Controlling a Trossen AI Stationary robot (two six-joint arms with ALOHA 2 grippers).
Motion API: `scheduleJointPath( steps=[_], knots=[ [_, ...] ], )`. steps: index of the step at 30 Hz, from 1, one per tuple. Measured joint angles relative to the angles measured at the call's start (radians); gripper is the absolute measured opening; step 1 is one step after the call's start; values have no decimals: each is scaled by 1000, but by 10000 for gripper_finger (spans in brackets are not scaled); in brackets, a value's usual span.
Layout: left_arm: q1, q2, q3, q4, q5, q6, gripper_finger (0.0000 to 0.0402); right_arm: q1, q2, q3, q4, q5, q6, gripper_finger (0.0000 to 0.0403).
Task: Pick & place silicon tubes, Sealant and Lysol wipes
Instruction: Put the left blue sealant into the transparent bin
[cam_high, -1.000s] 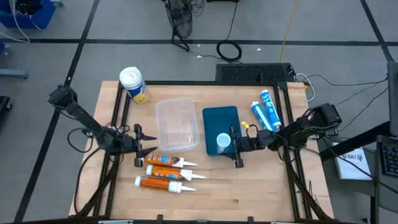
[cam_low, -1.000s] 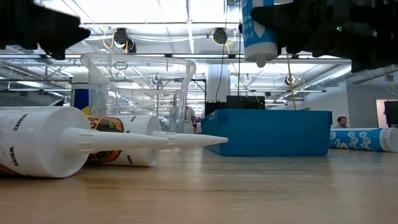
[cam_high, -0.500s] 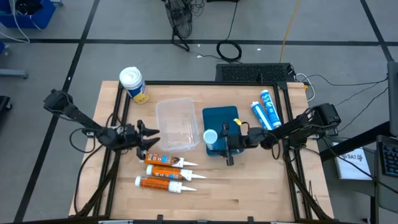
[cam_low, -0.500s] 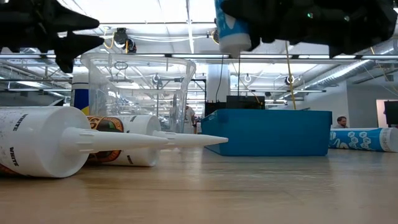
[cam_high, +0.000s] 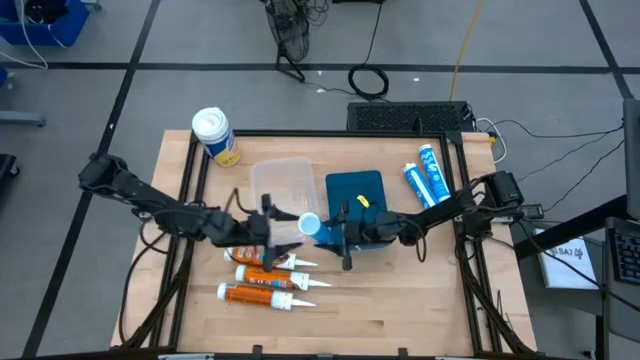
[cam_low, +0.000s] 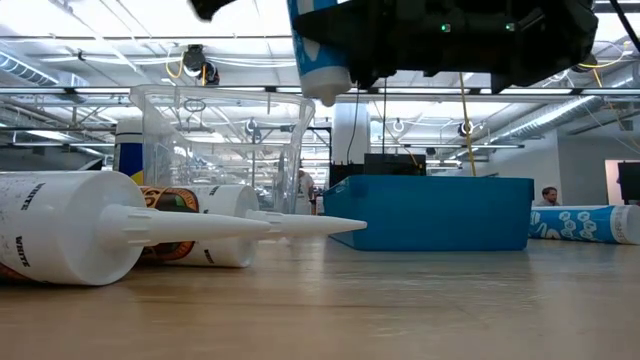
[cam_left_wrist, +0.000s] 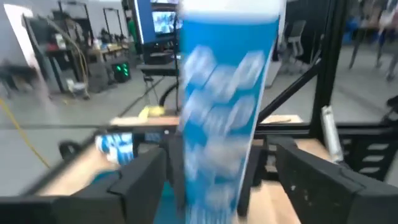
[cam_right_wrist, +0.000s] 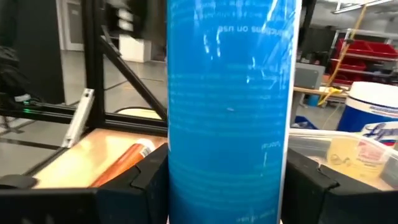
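A blue silicone tube (cam_high: 310, 225) hangs upright, nozzle down (cam_low: 322, 92), between the clear plastic container (cam_high: 285, 195) and the blue bin (cam_high: 356, 192), with my right gripper (cam_high: 340, 232) shut on it. My left gripper (cam_high: 268, 222) is open, and its fingers stand on either side of the same tube (cam_left_wrist: 227, 124). I cannot tell whether they touch it. Two more blue tubes (cam_high: 428, 176) lie at the right. Three orange sealant cartridges (cam_high: 268, 277) lie near the front. The Lysol wipes (cam_high: 214, 135) stand at the far left. My right gripper pinches the blue tube's round body (cam_right_wrist: 186, 180) between its two fingers. The fingers come level from the table's right side and lie across the tube. The tube is upright with its nozzle pointing down, lifted clear of the table.
The clear container's wall (cam_low: 215, 170) and the blue bin (cam_low: 430, 212) stand close below the hanging tube. The cartridges' white nozzles (cam_high: 305, 265) point toward the table's right, just in front of both grippers. Bare wood (cam_high: 400, 300) lies at the near right.
My right gripper has carried the upright blue tube toward the table's left, from above the blue bin to the gap beside the clear container. My left gripper has moved toward the table's right, up to the tube.
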Motion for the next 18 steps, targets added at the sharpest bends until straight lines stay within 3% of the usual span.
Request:
scheduleJointPath(
  steps=[6,15,18],
  knots=[
    [2,71,135,-65,-7,70,323,2,-1,4,15,-6,-3,205],
    [115,179,147,123,106,38,323,5,-1,5,0,0,20,205],
    [124,176,147,142,118,70,294,5,-1,5,-17,0,39,205]
  ],
)
